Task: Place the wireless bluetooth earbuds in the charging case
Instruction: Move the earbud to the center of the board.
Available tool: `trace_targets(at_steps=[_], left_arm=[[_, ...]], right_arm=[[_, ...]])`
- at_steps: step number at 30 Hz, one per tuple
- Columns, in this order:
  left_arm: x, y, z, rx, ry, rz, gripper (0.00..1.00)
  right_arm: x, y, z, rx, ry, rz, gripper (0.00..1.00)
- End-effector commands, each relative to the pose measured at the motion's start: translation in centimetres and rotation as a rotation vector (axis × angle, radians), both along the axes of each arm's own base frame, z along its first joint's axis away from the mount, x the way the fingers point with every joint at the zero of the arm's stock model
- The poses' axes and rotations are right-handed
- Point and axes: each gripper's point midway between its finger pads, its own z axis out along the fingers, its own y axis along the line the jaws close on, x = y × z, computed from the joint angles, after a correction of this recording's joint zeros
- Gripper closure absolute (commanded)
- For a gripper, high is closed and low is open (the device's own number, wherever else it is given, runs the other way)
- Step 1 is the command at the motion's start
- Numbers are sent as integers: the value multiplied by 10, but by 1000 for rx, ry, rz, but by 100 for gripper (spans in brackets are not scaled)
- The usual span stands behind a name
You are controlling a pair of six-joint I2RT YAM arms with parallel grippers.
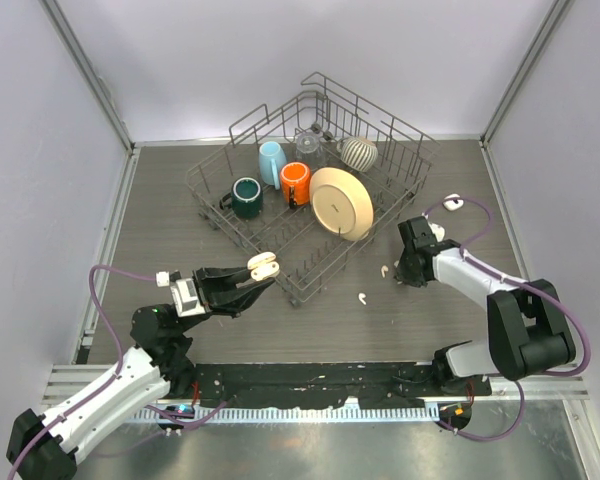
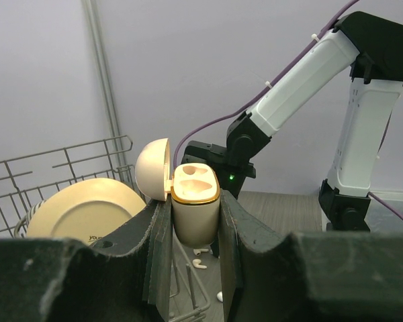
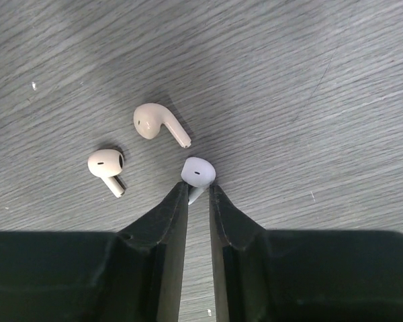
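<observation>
Entry: bud (image 3: 198, 172), stem between closing R jaws, low on bench (image 3: 322, 100); case (image 2: 195, 201), lid open, clamped upright in L jaws; best lift slow, align stem w/ socket.

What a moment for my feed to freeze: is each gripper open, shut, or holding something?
Left gripper: shut on the open charging case.
Right gripper: slightly open, closing on the stem of one earbud.

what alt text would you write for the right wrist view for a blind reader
The right gripper is slightly open around the stem of a white earbud, its bud poking out past the black fingertips. Two loose earbuds lie beside it on the grey wood-grain table.
</observation>
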Motion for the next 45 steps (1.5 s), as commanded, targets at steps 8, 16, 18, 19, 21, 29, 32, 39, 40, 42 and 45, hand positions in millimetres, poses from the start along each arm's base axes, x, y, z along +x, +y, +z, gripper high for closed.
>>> trace_targets(at_steps=[8, 16, 18, 19, 21, 29, 32, 39, 40, 42, 45], left_arm=[[-1, 3, 13, -23, -40, 17, 100], [-1, 4, 11, -18, -39, 23, 100], [0, 3, 10, -16, -38, 24, 100], [0, 3, 10, -16, -38, 24, 100], [0, 3, 9, -14, -37, 23, 100], [0, 2, 9, -8, -37, 16, 100], [-1, 2, 12, -11, -41, 11, 100], [-3, 3, 13, -7, -37, 9, 100], [-4, 3, 14, -8, -41, 9, 100], [-4, 4, 14, -7, -41, 9, 100], [-5, 4, 14, -5, -41, 7, 100]], right_arm=[[-31, 4, -5, 50, 90, 10, 79], [-52, 19, -6, 123, 142, 48, 81], [-58, 21, -7, 133, 154, 60, 81], [-62, 25, -8, 145, 160, 74, 82], [-65, 33, -4, 149, 148, 109, 75], [-30, 33, 49, 76, -83, 164, 56], [-11, 20, 67, -11, -174, 147, 56], [16, -6, 73, -185, -257, 121, 60], [18, -5, 71, -191, -250, 130, 60], [24, -2, 69, -179, -240, 146, 60], [27, 9, 48, -122, -209, 192, 60]])
